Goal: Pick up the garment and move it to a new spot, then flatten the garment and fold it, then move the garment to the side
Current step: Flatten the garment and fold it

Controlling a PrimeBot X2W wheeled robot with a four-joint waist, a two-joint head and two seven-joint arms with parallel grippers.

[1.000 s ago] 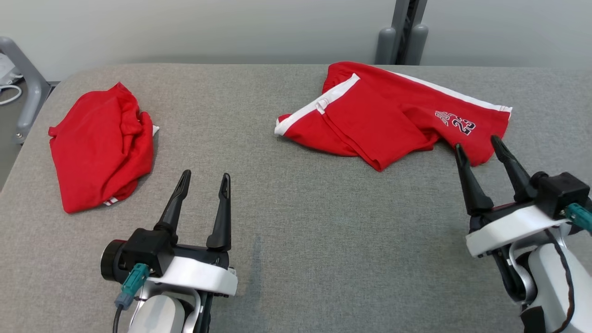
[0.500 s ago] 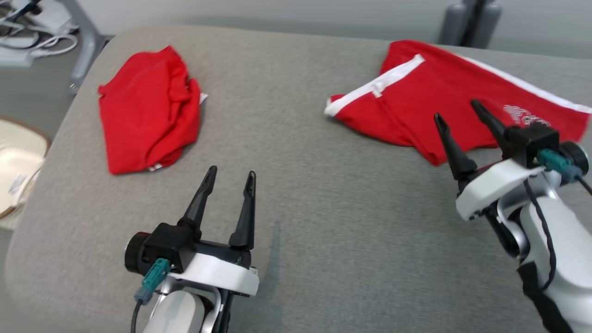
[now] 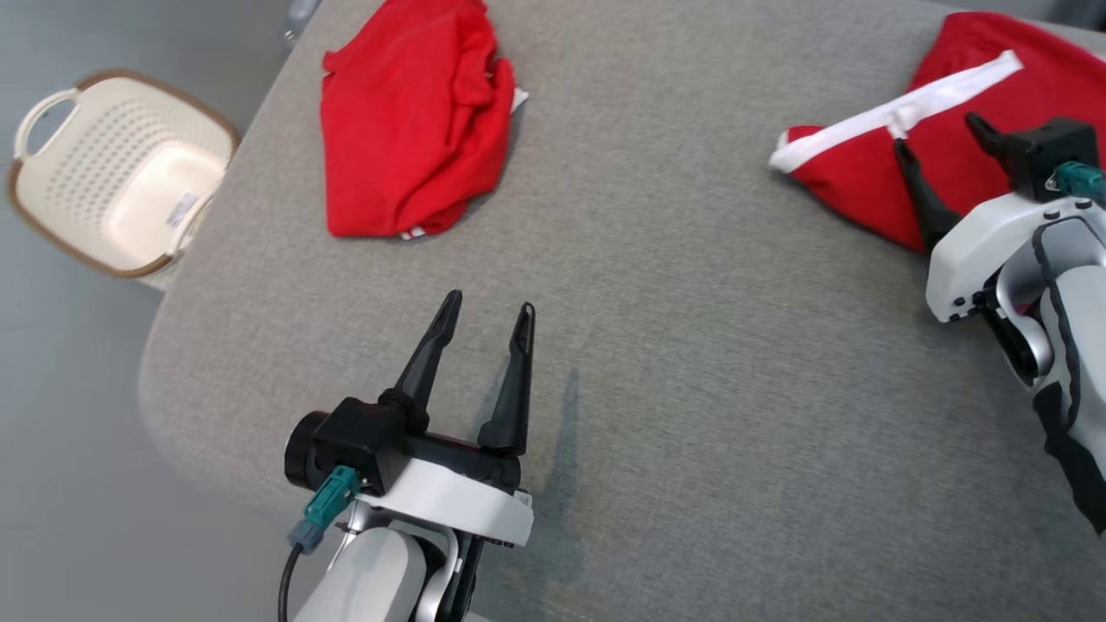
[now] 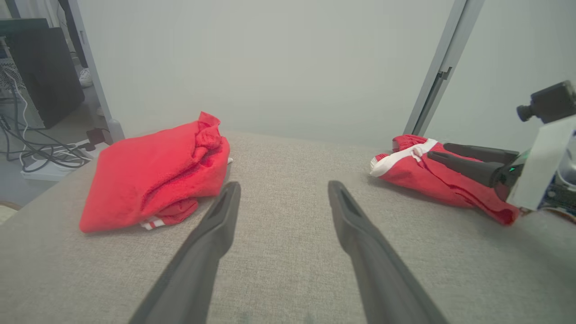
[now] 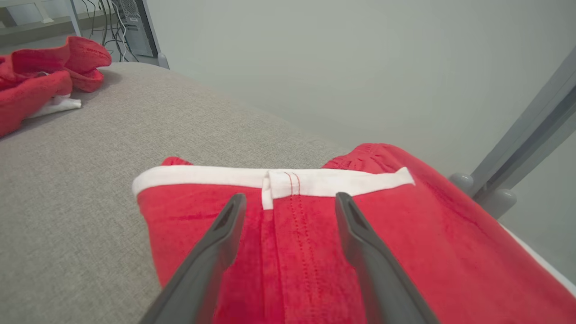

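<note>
A red garment with white trim [image 3: 851, 164] lies spread at the table's far right; it also shows in the left wrist view [image 4: 418, 173] and the right wrist view [image 5: 405, 252]. My right gripper [image 3: 936, 132] hovers open over its near edge, fingers [image 5: 225, 225] either side of the white band's seam, nothing held. A second red garment [image 3: 415, 121] lies bunched at the far left [image 4: 153, 175] [image 5: 31, 72]. My left gripper [image 3: 490, 304] stands open over bare table [image 4: 283, 186], empty, well short of that bundle.
The grey padded table [image 3: 691, 389] has a rounded left corner. A cream perforated basket [image 3: 78, 164] with a brown rim stands on the floor left of it. Cables and dark equipment lie on the floor beyond the table in the left wrist view.
The head camera has swung left and down, bringing the basket into view. The right gripper now stands over the trimmed garment's white band instead of by its printed number. Both grippers stay open.
</note>
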